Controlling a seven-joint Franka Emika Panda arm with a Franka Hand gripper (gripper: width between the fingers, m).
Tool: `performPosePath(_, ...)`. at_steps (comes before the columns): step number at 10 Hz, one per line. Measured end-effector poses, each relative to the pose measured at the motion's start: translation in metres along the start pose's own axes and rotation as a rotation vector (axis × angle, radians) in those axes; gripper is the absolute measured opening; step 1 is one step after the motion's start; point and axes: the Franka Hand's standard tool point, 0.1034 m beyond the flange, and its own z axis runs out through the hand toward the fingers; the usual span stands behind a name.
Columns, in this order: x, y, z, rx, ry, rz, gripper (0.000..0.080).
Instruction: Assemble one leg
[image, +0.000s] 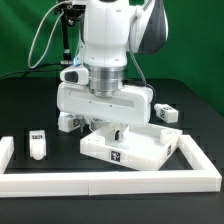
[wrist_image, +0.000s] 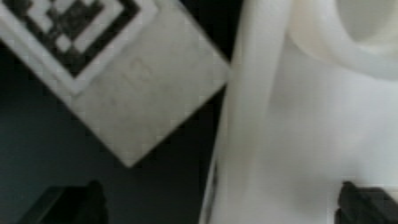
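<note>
A small white leg (image: 37, 143) with a black-and-white tag stands alone on the black table at the exterior view's left. My gripper (image: 108, 130) hangs low over the large flat white slab (image: 140, 150) in the middle, its fingers mostly hidden under the hand. In the wrist view the gripper (wrist_image: 221, 205) is open, with dark fingertips (wrist_image: 71, 205) far apart at the picture's two lower corners. Between them lies the white slab's blurred straight edge. A white tagged face (wrist_image: 134, 85) lies beside it; I cannot tell which part it belongs to.
Two more small white legs lie behind the slab, one at the exterior view's right (image: 166, 113) and one at its left (image: 68, 121). A white raised border (image: 100, 183) runs along the table's front and both sides. Cables and a black stand (image: 66, 40) rise at the back.
</note>
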Motion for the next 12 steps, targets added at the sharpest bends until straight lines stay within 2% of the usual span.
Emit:
performPosePath(2,0.001,0.0,-0.001,0.001,0.002,-0.003,0.0629)
performPosePath(3,0.001,0.0,-0.001,0.001,0.002,-0.003,0.0423)
performPosePath(4,0.001,0.0,-0.001,0.001,0.002,-0.004,0.0423)
performPosePath(5,0.001,0.0,-0.001,0.001,0.002,-0.004,0.0247)
performPosePath(6,0.001,0.0,-0.001,0.001,0.002,-0.004,0.0247)
performPosePath(7,0.003,-0.001,-0.002,0.003,0.004,-0.012,0.0061)
performPosePath(10,0.023,-0.009,-0.01,0.018,0.034,-0.019,0.0057)
performPosePath(12,0.038,-0.015,-0.012,0.015,0.064,-0.085,0.0055)
